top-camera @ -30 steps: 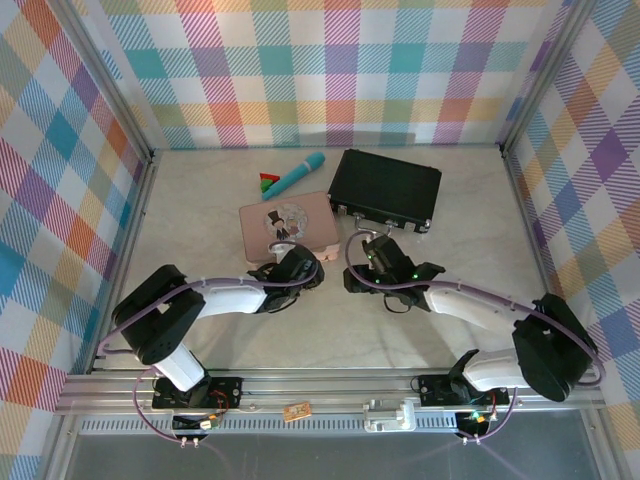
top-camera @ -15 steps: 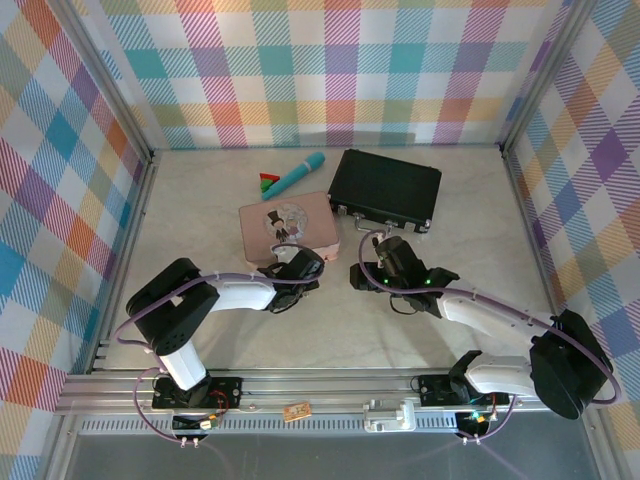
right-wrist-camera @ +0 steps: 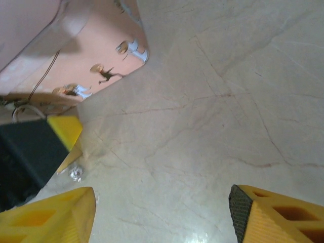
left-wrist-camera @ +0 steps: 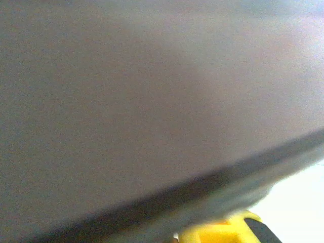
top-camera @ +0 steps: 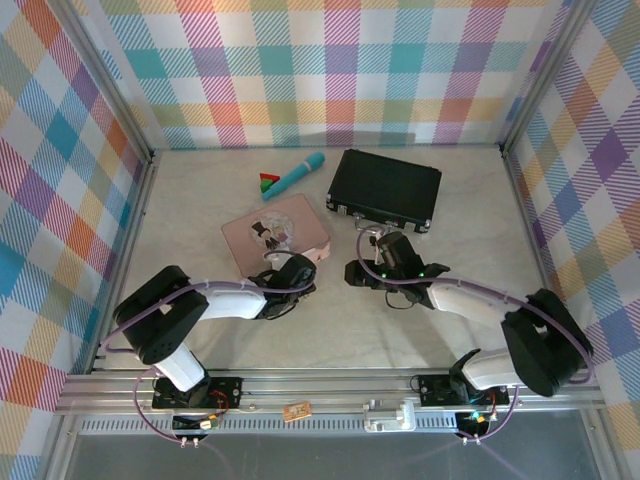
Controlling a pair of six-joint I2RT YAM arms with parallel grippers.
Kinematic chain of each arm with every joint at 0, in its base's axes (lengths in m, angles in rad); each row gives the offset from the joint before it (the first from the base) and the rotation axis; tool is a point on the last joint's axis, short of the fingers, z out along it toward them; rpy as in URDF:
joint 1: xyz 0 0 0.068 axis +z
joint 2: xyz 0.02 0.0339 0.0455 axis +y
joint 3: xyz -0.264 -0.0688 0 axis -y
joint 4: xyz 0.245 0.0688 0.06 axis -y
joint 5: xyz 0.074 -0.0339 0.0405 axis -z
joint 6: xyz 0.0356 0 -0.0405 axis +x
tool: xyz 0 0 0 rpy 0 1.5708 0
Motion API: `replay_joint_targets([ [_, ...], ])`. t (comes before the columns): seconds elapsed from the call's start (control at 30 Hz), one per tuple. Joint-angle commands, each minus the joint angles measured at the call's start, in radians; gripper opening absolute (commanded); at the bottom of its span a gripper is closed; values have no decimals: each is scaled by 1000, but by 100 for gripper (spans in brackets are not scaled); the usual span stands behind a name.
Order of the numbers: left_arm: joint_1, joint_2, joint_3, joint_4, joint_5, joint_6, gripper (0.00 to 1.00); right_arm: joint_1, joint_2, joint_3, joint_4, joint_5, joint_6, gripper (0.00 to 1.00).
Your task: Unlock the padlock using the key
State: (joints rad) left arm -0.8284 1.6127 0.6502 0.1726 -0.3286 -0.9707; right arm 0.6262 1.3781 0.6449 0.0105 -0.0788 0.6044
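The pink tin (top-camera: 277, 233) lies flat on the table, turned at an angle; its patterned pink side (right-wrist-camera: 101, 61) shows in the right wrist view. My left gripper (top-camera: 280, 272) is at the tin's near edge and shut on it. The left wrist view has the tin's blurred surface (left-wrist-camera: 126, 101) close above one yellow finger (left-wrist-camera: 223, 234). My right gripper (right-wrist-camera: 162, 212) hangs open over bare table, just right of the tin (top-camera: 358, 272). A tiny shiny metal bit (right-wrist-camera: 76, 173) lies beside the left finger (right-wrist-camera: 65, 132); I cannot tell what it is. The padlock and the key are hidden.
A black case (top-camera: 385, 188) with a silver handle sits behind the right gripper. A teal stick (top-camera: 293, 175) and red and green wedges (top-camera: 268, 182) lie behind the tin. An orange-brown tag (top-camera: 295, 411) rests on the front rail. Plaid walls enclose the marble table (top-camera: 460, 230).
The left gripper has closed at the tin's near edge, and the tin has swung left. The right gripper shifted slightly and stays open.
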Motion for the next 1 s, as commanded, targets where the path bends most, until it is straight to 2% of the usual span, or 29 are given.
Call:
replay_joint_targets([
  [0.0,-3,-78,-34,26,-6,-106,0,-28,79,47,158,-150,46,71],
  [0.17,-3,-145,-47,36,3,-125,0,-31,222,118,240,-261,64,71],
  [0.47,-4,-232,-106,60,-9,-135,0,-31,379,249,320,-322,93,67],
  [0.67,-2,-296,-109,33,-40,-171,0,-29,493,359,344,-407,119,62],
  [0.8,1,-326,-120,26,-77,-220,0,-30,485,373,352,-435,120,61],
  [0.97,8,-356,-132,55,-122,-244,0,-30,342,285,292,-400,140,61],
])
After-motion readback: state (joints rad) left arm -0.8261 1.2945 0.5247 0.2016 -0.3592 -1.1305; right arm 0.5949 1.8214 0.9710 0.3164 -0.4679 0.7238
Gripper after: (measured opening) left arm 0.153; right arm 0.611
